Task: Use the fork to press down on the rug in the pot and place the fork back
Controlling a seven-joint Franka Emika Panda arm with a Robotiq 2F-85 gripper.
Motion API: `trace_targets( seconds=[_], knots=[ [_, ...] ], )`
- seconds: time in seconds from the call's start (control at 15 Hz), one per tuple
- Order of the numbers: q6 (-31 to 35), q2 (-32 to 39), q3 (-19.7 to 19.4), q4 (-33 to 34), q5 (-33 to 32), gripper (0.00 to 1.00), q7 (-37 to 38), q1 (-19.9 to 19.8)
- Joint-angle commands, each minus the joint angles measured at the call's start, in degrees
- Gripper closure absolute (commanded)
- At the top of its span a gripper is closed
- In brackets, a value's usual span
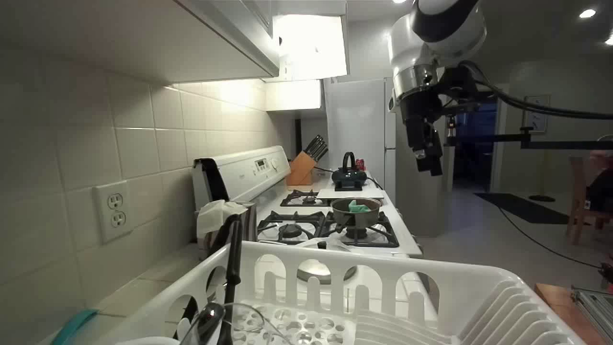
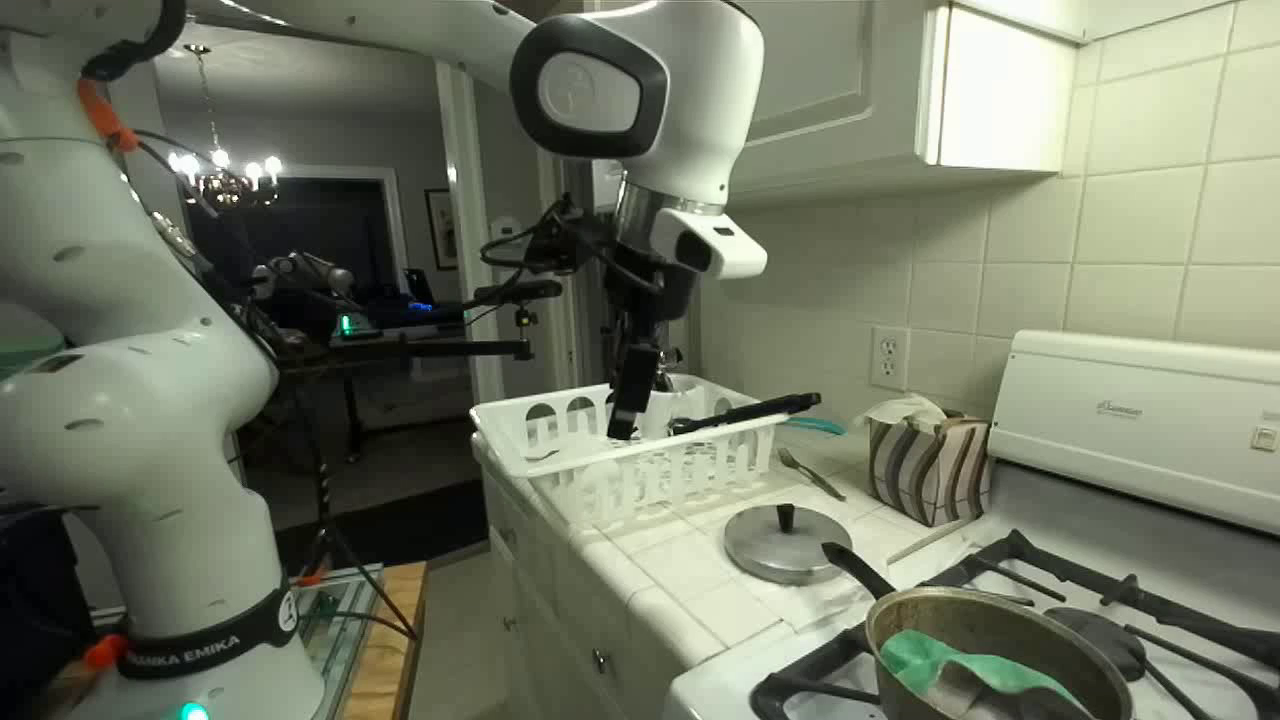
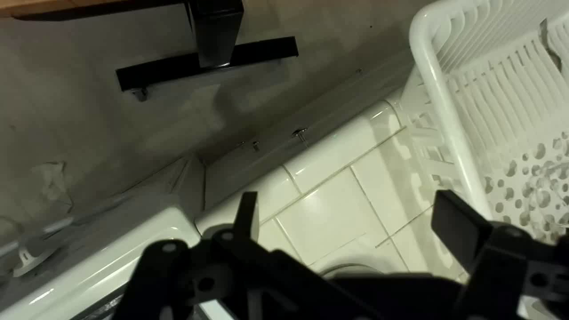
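Note:
The pot [image 2: 1040, 630] is a worn metal saucepan with a raised dark handle, standing on a stove burner; it also shows in an exterior view [image 1: 355, 219]. A crumpled green cloth [image 2: 920, 660], the rug, lies inside it and also shows in an exterior view [image 1: 359, 207]. The fork [image 2: 815, 478] lies on the tiled counter between the dish rack and the striped box. My gripper [image 3: 351, 218] is open and empty, pointing down, high above the counter's front part. It also shows in both exterior views [image 1: 429, 165] [image 2: 628, 425]. The fork is out of the wrist view.
A white dish rack [image 2: 620, 462] with a black-handled utensil [image 2: 750, 410] stands on the counter. A metal lid [image 2: 785, 545] lies between rack and stove. A striped tissue box [image 2: 930, 470] stands by the wall. A dark kettle [image 1: 348, 178] and knife block [image 1: 301, 168] are beyond the burners.

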Motion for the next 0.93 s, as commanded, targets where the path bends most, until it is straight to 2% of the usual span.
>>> trace_targets(
  seconds=[0.0,0.27,0.33,0.67,0.87],
  knots=[
    [-0.15,0.10,1.25,0.09,0.33,0.00,-0.33,-1.37],
    [-0.15,0.10,1.25,0.09,0.33,0.00,-0.33,-1.37],
    [1.23,1.36,1.61,0.74,0.72,0.00,2.84,-1.83],
    [19.94,11.56,4.72,4.66,3.24,0.00,16.27,-1.55],
    [30.36,20.16,6.71,10.28,5.14,0.00,20.29,-0.27]
  ],
)
